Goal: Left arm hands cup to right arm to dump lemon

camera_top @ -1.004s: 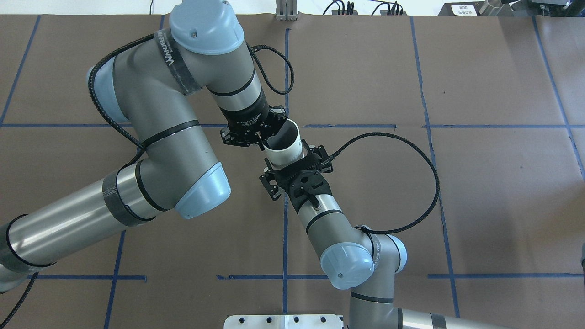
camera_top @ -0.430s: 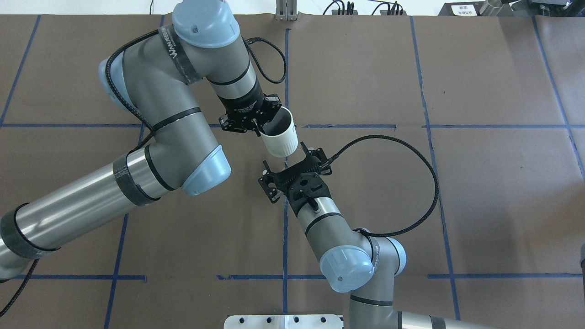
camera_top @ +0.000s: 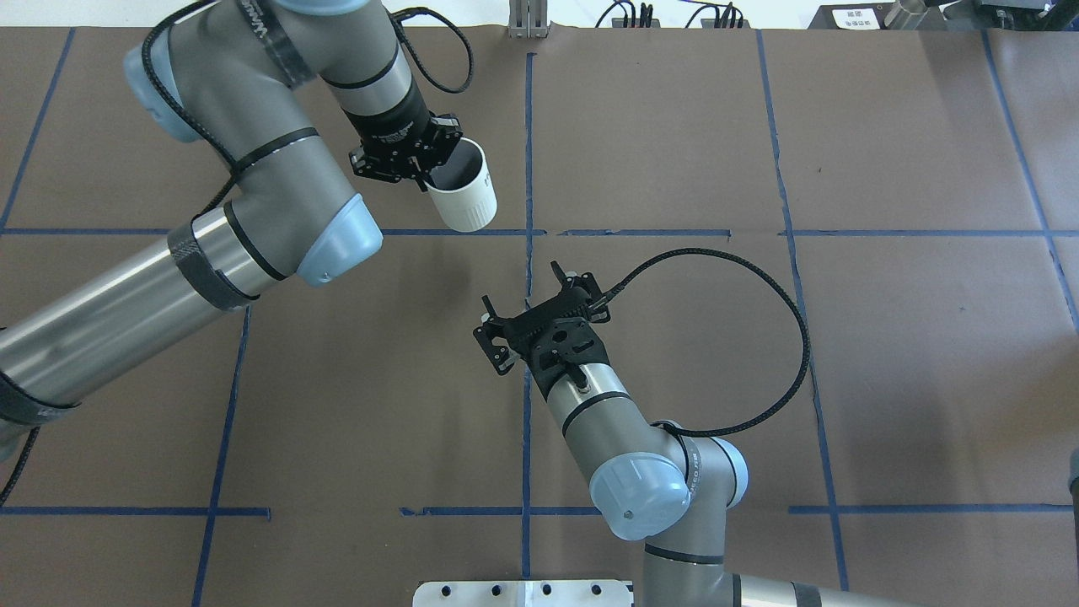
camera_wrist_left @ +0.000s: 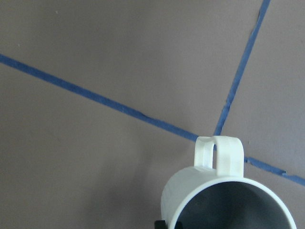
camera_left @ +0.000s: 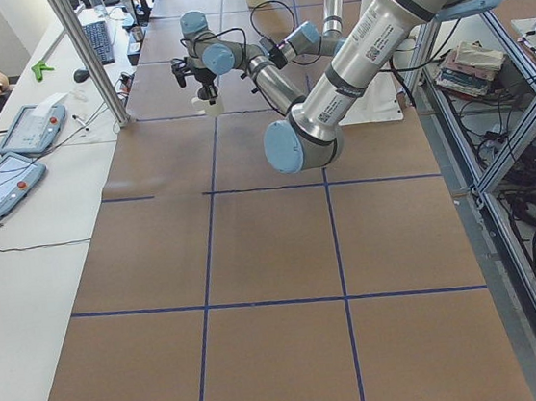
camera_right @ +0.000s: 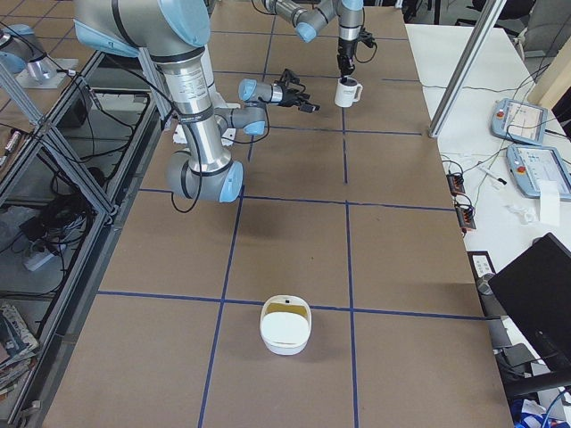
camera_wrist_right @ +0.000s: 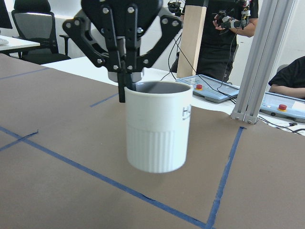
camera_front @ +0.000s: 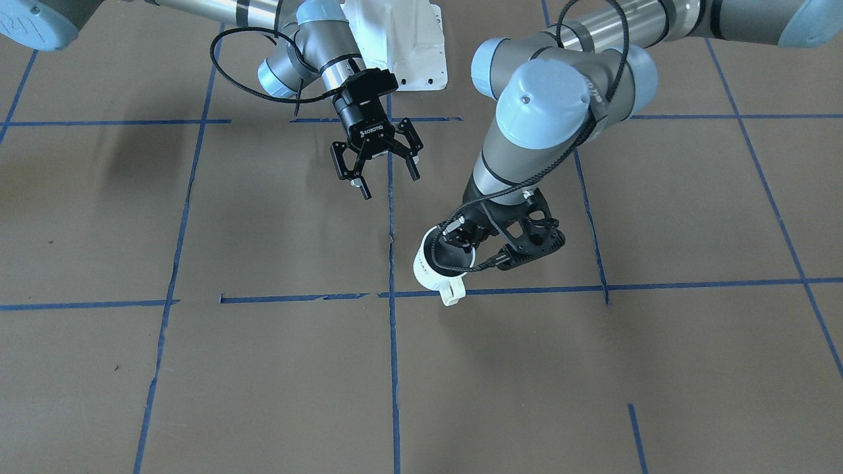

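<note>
Well, cup (camera_top: pixel 462 198) hangs upright above table (camera_top: pixel 885 354); we see left gripper (camera_top: pixel 421 179) pinching its rim, one finger inside. We judge it rigid, glazed, probably slippery, breakable if dropped, modest weight. Ribbed lower wall looks best hold to us, clear of handle (camera_front: pixel 452 294). Lemon not visible to us. Right gripper (camera_top: pixel 521 285) spread wide, empty, well apart, facing cup.

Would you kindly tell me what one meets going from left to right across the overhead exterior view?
In order: left arm's blue elbow cap → cup → right gripper → black cable loop.
</note>
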You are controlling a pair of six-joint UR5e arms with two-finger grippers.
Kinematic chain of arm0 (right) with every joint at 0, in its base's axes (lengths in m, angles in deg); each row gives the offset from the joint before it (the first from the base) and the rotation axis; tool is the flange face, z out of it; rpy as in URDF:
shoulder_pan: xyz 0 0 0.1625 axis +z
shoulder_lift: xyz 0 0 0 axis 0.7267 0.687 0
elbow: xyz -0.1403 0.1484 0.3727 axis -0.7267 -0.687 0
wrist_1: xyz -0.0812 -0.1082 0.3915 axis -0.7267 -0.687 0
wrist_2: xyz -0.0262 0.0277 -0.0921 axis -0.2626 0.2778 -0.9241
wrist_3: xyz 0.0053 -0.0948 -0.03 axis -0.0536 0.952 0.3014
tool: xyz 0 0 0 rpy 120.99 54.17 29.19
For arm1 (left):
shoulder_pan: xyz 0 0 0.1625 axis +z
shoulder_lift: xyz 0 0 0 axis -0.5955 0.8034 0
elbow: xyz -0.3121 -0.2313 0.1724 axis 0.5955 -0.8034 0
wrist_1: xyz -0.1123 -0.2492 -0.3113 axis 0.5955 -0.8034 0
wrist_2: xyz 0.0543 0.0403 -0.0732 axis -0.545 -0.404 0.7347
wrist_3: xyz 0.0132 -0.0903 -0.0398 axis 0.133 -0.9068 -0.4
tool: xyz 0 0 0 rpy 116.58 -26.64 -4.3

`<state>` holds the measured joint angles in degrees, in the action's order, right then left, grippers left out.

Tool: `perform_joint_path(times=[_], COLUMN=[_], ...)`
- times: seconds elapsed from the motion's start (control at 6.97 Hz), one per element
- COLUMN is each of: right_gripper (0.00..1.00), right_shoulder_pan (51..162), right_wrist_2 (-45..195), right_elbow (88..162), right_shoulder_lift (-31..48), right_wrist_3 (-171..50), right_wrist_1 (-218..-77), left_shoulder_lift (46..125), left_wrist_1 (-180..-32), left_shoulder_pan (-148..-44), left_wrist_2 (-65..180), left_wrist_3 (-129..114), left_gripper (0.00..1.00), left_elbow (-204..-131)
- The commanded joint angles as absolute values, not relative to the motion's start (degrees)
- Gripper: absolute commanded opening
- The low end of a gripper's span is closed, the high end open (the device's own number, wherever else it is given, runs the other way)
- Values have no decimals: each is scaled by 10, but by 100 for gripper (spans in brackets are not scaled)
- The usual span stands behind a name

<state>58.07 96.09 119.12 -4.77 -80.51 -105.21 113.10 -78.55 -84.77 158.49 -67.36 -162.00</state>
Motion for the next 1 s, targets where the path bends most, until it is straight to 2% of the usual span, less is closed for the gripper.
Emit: perform_joint_path(times=[0.0, 0.43, 0.86], right_gripper=[99, 99, 99], right_shoulder_pan=[594, 684, 837], right_wrist_2=[966, 1135, 1446], right_elbow=[1194, 1195, 1287], right_shoulder_lift=[-50, -33, -34], right_wrist_3=[-810, -849, -869], right_wrist_1=[-1055, -1098, -1379], left_shoulder_lift=[1049, 902, 790], left_wrist_1=[-745, -683, -635], left_shoulder_pan=[-908, -979, -1014], left_wrist_2=[1603, 1615, 1616], left_wrist_3=[-520, -339, -241], left_gripper=[0, 0, 0], left_elbow=[-1676, -1834, -1935])
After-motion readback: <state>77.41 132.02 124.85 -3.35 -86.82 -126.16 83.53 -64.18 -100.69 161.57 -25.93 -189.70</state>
